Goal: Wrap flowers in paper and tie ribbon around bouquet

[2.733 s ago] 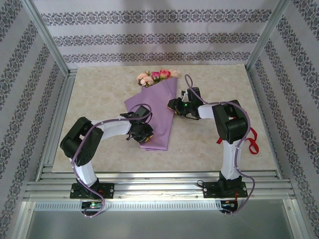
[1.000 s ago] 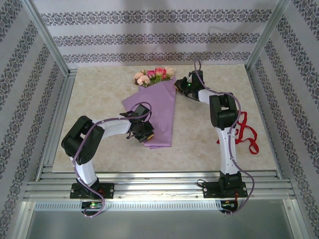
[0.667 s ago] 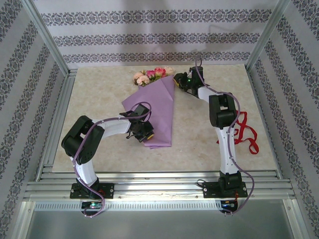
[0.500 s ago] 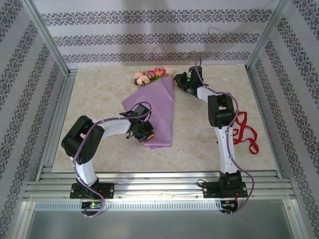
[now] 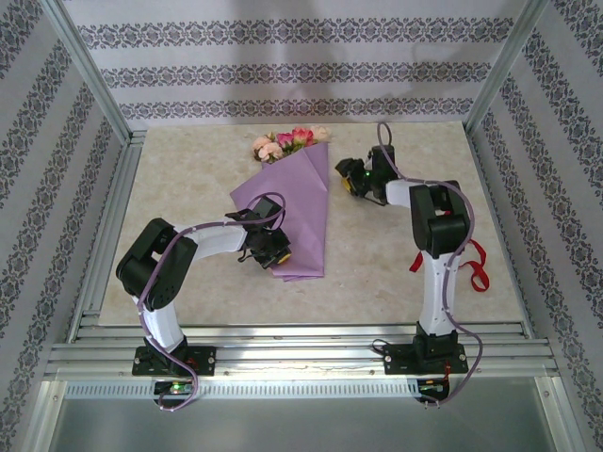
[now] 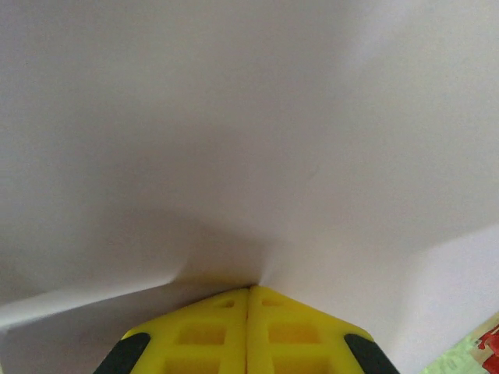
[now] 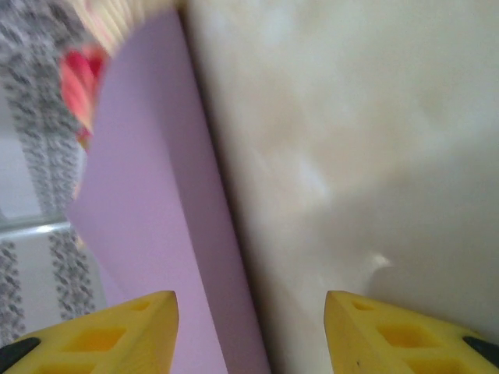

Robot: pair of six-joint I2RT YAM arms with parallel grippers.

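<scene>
The left gripper (image 5: pixel 272 252) stood clamped on the paper (image 5: pixel 300 226) at the lower end of the cone, just left of frame centre. In the left wrist view its yellow fingertips (image 6: pixel 226 312) met at a crease in the sheet. The right gripper (image 5: pixel 347 176), right of centre, hung with jaws apart and nothing between them. It was clear of the paper's right edge, with bare marble-patterned table (image 5: pixel 377 264) open below it. Half a second earlier it had been against the cone's upper right edge; it had since drawn back down and right, while the bouquet (image 5: pixel 311 179) had not shifted. The bouquet lay slanting from lower centre toward the top, lilac-wrapped. Pink and magenta flowers (image 5: pixel 287 143) spilled out near the back wall. The red ribbon (image 5: pixel 478 266) lay at right, partly behind the right arm.
</scene>
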